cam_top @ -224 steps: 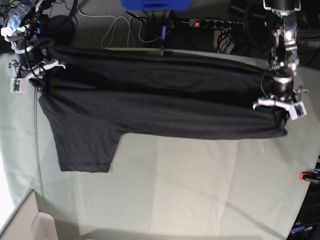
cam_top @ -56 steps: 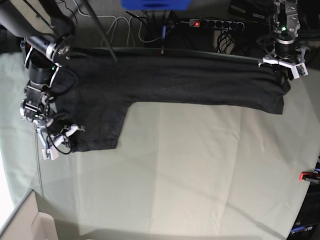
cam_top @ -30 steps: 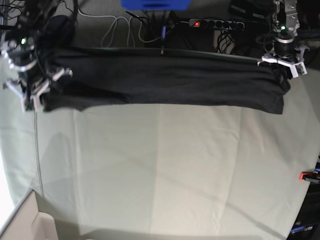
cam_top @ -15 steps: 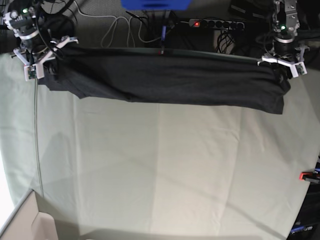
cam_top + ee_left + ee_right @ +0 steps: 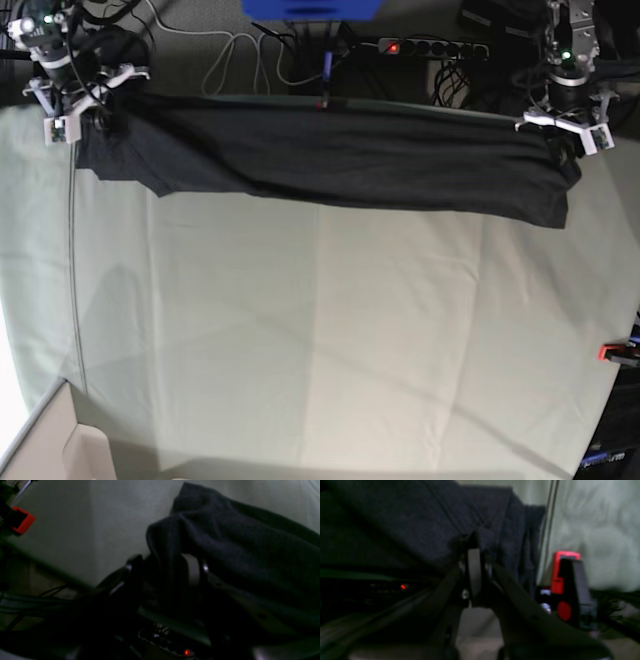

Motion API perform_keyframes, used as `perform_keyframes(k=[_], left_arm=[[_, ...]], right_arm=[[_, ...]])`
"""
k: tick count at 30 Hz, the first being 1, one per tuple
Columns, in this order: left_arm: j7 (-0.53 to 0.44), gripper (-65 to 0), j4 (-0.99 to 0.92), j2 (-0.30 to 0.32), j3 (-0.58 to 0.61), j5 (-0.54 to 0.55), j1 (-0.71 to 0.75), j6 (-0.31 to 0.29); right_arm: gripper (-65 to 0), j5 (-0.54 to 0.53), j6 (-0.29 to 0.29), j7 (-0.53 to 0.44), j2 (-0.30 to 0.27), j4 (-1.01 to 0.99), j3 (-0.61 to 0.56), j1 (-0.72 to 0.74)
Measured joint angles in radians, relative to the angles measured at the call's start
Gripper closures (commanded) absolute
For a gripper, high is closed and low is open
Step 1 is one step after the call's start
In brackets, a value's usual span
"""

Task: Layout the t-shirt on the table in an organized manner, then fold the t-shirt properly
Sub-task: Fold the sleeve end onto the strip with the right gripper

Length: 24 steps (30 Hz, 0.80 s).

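The t-shirt lies as a long dark band across the upper part of the base view, along the far edge of the tabletop, folded lengthwise. At the upper left the right pincer is pressed together on the shirt's end, fabric bunched between its fingers. At the upper right the left pincer is partly open at the other end, cloth draped over its fingers; a red clamp sits at the right edge.

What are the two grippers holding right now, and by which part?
Only the right gripper holds the t-shirt, by one end at the table's far edge; the left gripper is partly open, with the other end draped over its fingers.
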<state>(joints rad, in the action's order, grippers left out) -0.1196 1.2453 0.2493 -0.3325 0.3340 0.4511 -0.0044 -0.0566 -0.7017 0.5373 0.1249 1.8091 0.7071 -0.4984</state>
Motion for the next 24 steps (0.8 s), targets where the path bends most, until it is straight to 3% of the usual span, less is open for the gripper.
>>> perform_keyframes(k=[13,20,24], left_arm=[[0.000,-23.8,0.000,0.002,0.000,0.000,-0.006,0.000],[-0.002,-23.8,0.000,0.002,0.000,0.000,-0.006,-0.001],[-0.003,-23.8,0.000,0.002,0.000,0.000,-0.006,-0.001]], right_arm=[[-30.2,-0.002,0.000,0.013,0.027,-0.053,0.084,0.022],[-31.4,0.006,0.008,0.016,0.038,-0.050,0.371,0.149],[-31.5,0.006,0.007,0.020,0.039,-0.048,0.389,0.166]])
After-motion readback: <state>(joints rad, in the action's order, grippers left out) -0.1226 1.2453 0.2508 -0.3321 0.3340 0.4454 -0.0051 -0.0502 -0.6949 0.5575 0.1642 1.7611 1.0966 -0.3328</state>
